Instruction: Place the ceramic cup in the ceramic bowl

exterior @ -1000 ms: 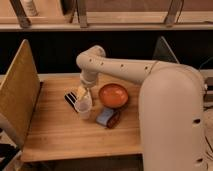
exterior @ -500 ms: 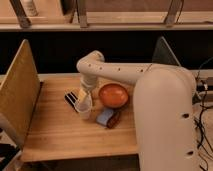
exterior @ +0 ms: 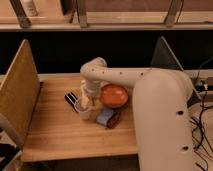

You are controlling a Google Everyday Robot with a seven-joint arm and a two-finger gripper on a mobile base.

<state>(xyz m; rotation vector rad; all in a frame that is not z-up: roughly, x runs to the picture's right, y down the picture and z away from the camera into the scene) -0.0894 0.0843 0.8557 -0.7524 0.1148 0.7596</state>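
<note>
- Along the near edge: bare boards of a pale wooden tabletop (exterior: 60, 137), with a bulky white robot arm (exterior: 165, 115) covering the near right corner.
- A little in from the near edge, right of centre: a small blue rectangular pad (exterior: 104, 117) lying flat, with a small dark red-brown oval object (exterior: 116, 120) close against its right side.
- Just behind and left of the pad, about midway between near and far edges: the small whitish handleless ceramic cup (exterior: 83, 109), upright and seemingly resting on the wood.
- Directly over the cup's rim, reaching down from the wrist: the gripper (exterior: 88, 99). Not yet closed on the cup: still partly open. Closing yet or only hovering at it: cannot tell.
- Just right of the cup, near but apart: the shallow round orange-red ceramic bowl (exterior: 114, 95), nothing visible inside.
- Left of the gripper, towards the left edge: a small black striped object (exterior: 71, 98).
- Likely step: securing the cup for the lift. Advice: confirm a firm hold first, then raise straight up until the base clears the bowl's rim.
- Then carry the short way right, keeping the cup upright, and lower over the bowl's middle. Release only once seated.
- Risks, as judged: clipping the rim, or nudging the pad.
- Beyond the far edge: a shelf, with a small white bottle (exterior: 31, 7) at its left end.
</note>
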